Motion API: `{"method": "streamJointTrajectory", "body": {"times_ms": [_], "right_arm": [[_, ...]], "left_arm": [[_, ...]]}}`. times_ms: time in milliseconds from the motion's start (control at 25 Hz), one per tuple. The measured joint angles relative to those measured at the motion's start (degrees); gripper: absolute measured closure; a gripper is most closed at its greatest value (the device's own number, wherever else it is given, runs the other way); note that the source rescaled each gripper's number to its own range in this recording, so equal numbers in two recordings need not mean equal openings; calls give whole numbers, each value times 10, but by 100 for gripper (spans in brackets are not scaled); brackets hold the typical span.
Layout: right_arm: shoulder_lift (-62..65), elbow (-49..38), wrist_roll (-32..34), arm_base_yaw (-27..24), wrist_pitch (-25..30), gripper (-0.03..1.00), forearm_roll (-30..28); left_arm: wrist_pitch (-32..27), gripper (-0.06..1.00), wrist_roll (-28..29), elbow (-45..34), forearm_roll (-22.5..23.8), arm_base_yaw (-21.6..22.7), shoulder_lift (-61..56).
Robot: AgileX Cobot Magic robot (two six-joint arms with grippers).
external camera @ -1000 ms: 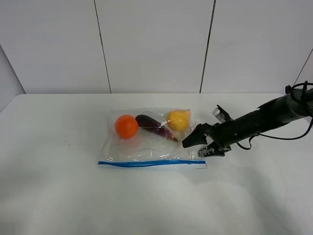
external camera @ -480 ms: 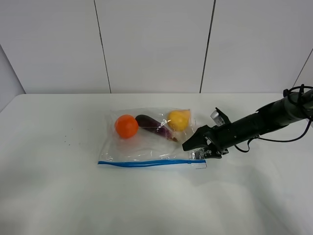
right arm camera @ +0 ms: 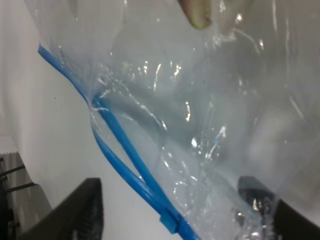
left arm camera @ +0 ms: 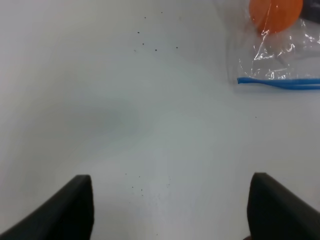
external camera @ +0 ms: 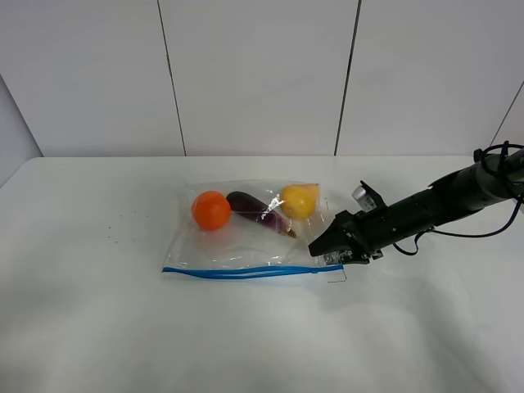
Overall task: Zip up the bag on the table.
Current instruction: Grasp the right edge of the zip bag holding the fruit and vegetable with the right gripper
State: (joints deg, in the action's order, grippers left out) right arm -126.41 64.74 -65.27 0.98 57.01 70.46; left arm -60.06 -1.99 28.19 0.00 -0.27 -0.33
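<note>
The clear bag [external camera: 246, 237] lies flat on the white table [external camera: 98, 327], with an orange [external camera: 211, 210], an eggplant [external camera: 258, 211] and a pear [external camera: 298, 201] inside. Its blue strip [external camera: 237, 271] runs along the near edge. My right gripper [external camera: 332, 252] sits low at the bag's right end. In the right wrist view its jaws [right arm camera: 170, 205] straddle the blue strip [right arm camera: 120, 140] and crinkled plastic, still apart, with a gap beside one finger. My left gripper [left arm camera: 170, 210] is open over bare table, and the bag's left corner [left arm camera: 280, 60] lies ahead of it.
The right arm [external camera: 442, 205] stretches in low from the right edge with a loose black cable. A grey panelled wall [external camera: 262, 74] stands behind the table. Small dark specks [left arm camera: 150, 45] dot the tabletop left of the bag.
My right gripper has barely moved at the bag's right corner and its jaws have narrowed around the strip. The bag's near edge shifted slightly. The left gripper has not moved.
</note>
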Motion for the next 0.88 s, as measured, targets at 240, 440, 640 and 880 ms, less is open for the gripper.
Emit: {"method": "streamJointTrajectory", "body": {"times_ms": [240, 440, 640, 880], "right_arm": [[0, 0, 4, 0, 0, 52, 0], [0, 0, 8, 0, 0, 61, 0], [0, 0, 8, 0, 0, 62, 0], [0, 0, 9, 0, 0, 97, -1]], "left_arm": [[0, 1, 0, 0, 0, 0, 0], [0, 1, 0, 0, 0, 0, 0], [0, 1, 0, 0, 0, 0, 0], [0, 1, 0, 0, 0, 0, 0]]}}
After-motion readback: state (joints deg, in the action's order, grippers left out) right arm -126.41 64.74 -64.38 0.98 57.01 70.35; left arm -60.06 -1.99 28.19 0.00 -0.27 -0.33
